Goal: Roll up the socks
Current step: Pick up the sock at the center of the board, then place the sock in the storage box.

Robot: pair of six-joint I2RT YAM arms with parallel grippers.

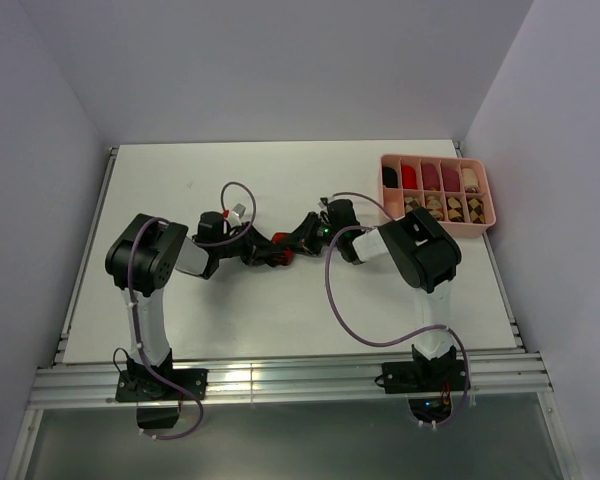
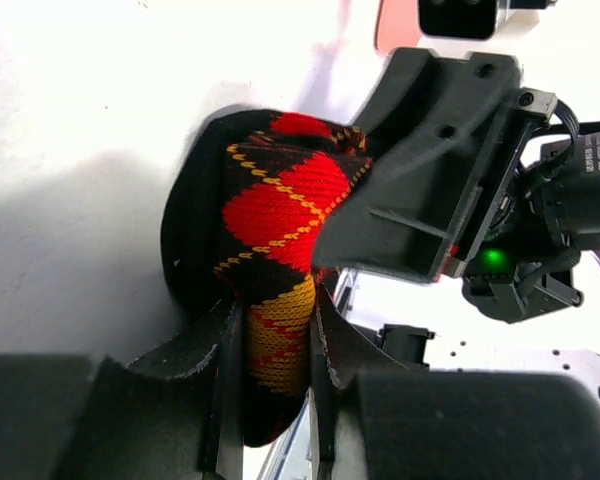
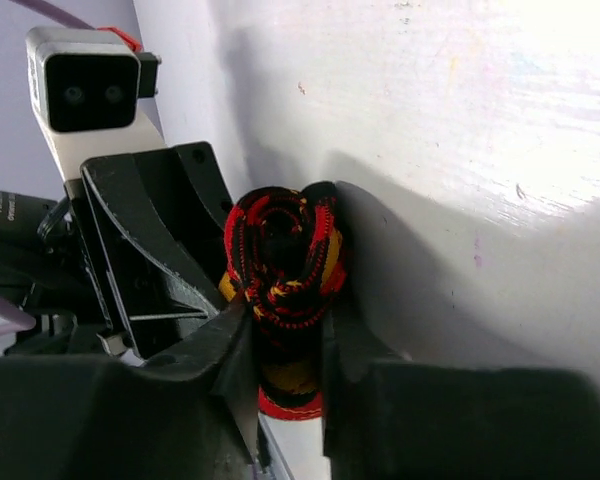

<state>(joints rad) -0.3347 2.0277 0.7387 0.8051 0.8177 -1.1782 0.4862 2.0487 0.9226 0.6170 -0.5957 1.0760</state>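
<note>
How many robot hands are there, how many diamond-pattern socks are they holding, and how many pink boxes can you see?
Grippers, the black left gripper and the black right gripper: 2
Socks held, the black-red-orange argyle fabric sock gripped by both: 1
Boxes, the pink plastic compartment tray: 1
Total: 4

L claw (image 2: 278, 335) + R claw (image 3: 286, 335) crowd sock (image 2: 285, 205) | tray (image 1: 432, 157) rear-R | front free

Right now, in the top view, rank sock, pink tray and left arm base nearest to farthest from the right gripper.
1. sock, held in the right gripper, mid-table.
2. pink tray, far right corner.
3. left arm base, near edge, left.
</note>
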